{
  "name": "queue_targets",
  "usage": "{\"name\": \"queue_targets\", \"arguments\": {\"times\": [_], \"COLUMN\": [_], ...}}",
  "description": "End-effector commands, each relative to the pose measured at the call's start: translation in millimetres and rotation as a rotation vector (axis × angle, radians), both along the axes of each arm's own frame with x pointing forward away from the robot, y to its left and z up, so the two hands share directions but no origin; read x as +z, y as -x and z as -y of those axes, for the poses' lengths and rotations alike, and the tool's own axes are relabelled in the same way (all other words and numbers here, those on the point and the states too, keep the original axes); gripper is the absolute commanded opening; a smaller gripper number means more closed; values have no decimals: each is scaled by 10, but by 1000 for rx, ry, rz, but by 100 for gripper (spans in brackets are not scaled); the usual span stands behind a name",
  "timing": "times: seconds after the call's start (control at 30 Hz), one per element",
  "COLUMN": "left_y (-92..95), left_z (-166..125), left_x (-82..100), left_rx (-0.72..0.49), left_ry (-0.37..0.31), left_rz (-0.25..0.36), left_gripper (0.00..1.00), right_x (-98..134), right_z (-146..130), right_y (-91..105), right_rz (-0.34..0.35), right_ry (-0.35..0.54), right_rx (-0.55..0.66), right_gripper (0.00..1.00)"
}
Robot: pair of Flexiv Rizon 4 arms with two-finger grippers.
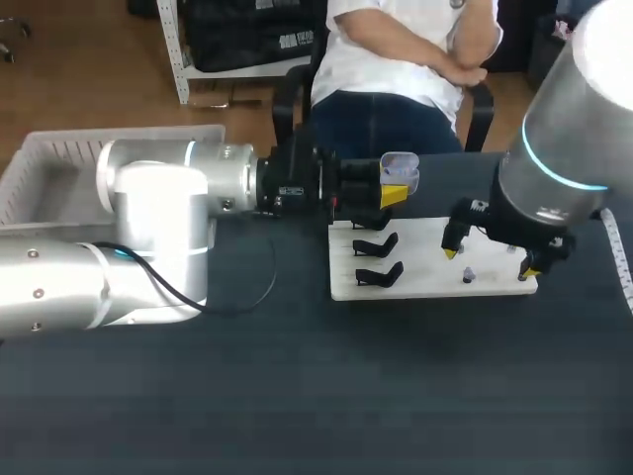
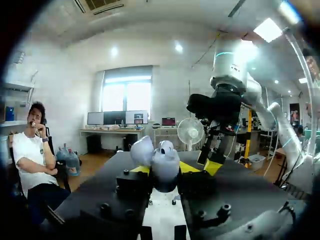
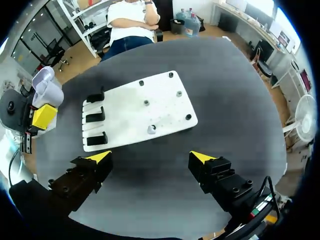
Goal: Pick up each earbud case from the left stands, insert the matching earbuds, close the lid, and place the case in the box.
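1. The left gripper (image 2: 165, 169) is clamping the earbud case (image 1: 400, 168), lid standing open, just past the white board's (image 1: 425, 247) far edge, at the end where the black stands (image 1: 380, 273) are sitting.
2. The right gripper (image 3: 150, 158) is hanging spread wide and empty above the board's opposite end.
3. An earbud (image 3: 151, 129) is resting on that end, just ahead of the spread fingers. The right arm is therefore the nearer one, with the case waiting across the board.
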State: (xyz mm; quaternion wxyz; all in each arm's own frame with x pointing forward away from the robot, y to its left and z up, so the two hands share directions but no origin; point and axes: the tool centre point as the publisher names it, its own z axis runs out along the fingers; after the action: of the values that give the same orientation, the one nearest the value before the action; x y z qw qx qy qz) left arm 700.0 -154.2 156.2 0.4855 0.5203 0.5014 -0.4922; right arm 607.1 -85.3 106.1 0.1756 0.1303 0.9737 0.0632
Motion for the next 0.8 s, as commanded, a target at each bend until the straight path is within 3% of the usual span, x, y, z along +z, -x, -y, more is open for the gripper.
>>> {"name": "queue_targets", "arguments": {"times": [0.03,0.2,0.3,0.57,0.67,0.8], "left_y": [18,18,18,18,18,18], "left_z": [0,0,0,0,0,0], "left_x": [-6,-6,-6,-6,-6,-6], "left_rx": [7,7,7,7,7,7], "left_ry": [4,4,4,4,4,4], "left_rz": [4,4,4,4,4,4], "left_gripper": [0,0,0,0,0,0], "right_x": [-196,-390,-493,-692,-754,-781], "right_z": [-20,-54,-70,-61,-63,-87], "right_y": [-7,-74,-137,-335,-397,-451], "right_rz": [103,123,169,190,183,175], "right_ry": [5,13,41,59,66,72], "right_rx": [-16,-51,-65,-113,-119,-123], "right_gripper": [100,100,100,99,86,82]}}
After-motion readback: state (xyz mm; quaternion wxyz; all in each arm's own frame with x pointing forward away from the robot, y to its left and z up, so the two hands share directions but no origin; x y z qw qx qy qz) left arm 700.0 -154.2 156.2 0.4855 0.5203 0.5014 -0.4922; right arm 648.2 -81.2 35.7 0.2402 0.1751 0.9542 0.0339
